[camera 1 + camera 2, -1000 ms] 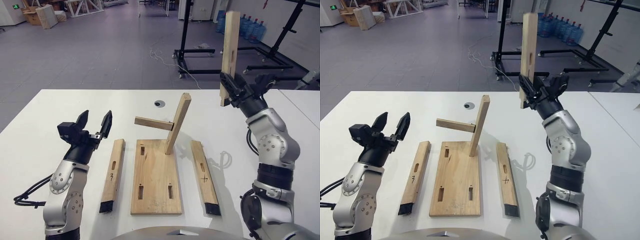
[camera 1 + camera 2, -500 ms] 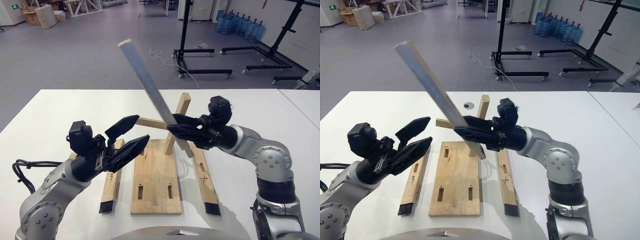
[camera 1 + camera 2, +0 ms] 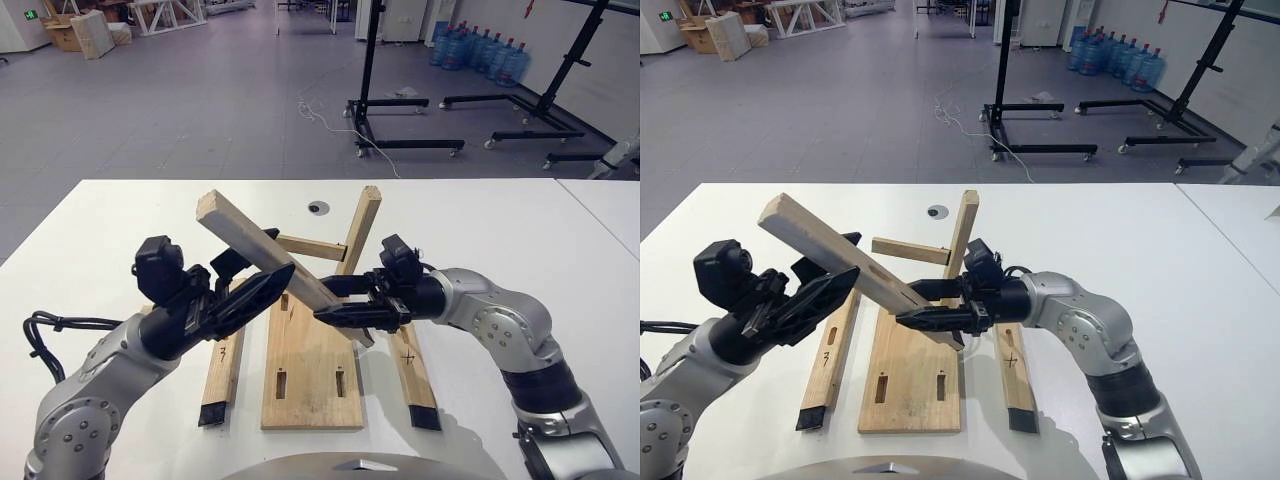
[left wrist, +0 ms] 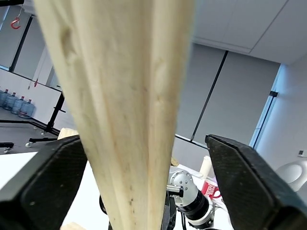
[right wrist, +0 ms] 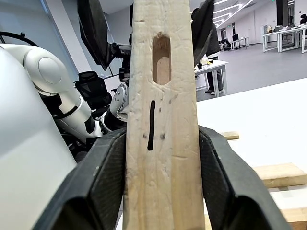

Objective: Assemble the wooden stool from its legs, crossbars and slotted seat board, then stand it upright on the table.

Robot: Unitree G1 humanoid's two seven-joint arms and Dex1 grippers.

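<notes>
The white bench carries the slotted seat board, lying flat with an upright leg in it. Above it, the right tool grips a tilted leg; the left tool is spread loosely around it.

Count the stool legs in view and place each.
4. Left leg and right leg lie flat either side of the seat board; standing leg is slotted into it, tilted; raised leg is clamped in the right gripper above it. None seems hidden.
</notes>
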